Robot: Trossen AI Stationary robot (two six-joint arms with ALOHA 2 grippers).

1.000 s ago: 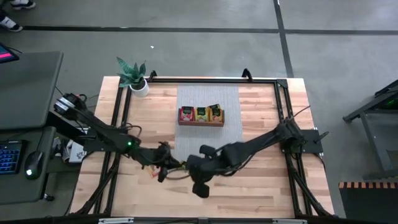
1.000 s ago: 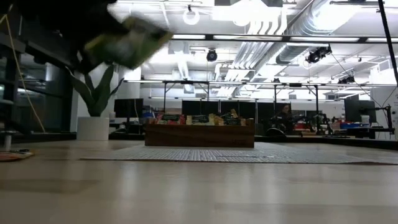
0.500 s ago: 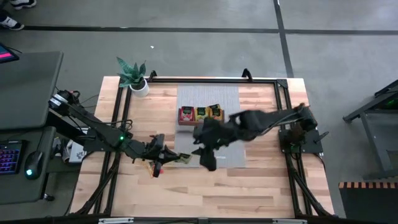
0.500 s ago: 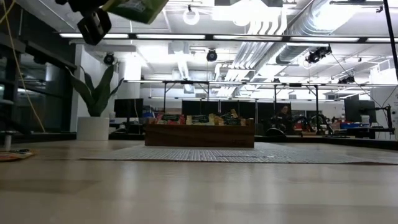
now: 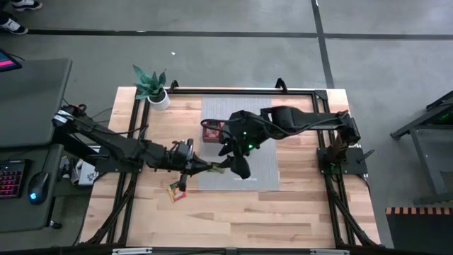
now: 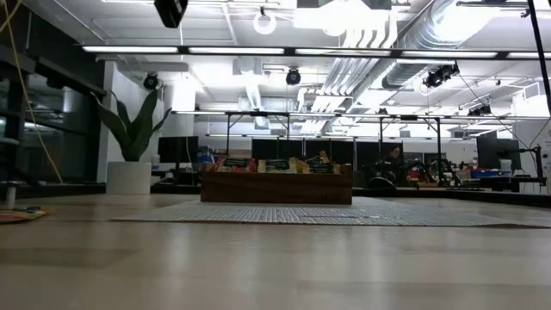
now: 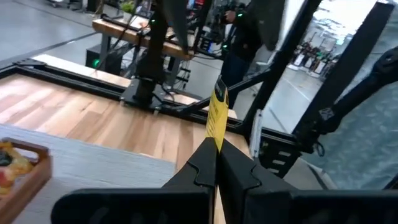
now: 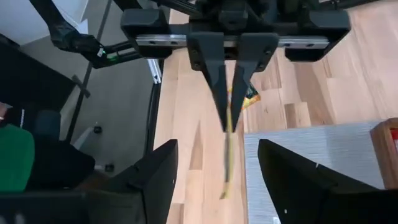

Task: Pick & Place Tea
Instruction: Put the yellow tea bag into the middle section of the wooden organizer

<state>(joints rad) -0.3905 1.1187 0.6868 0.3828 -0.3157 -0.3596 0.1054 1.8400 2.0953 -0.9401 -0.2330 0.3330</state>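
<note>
On the butcher-block table [image 5: 297,205] a grey mat [image 5: 255,166] carries the wooden tray [image 5: 212,134] at about twelve o'clock. My left gripper [image 7: 214,163] is pinched on a yellow tea packet [image 7: 217,114], edge-on, thin and flat, over the mat's nine o'clock edge. My right gripper [image 8: 224,180] faces it, jaws wide and empty. I reckon a handover could misalign and let the packet slip.
</note>
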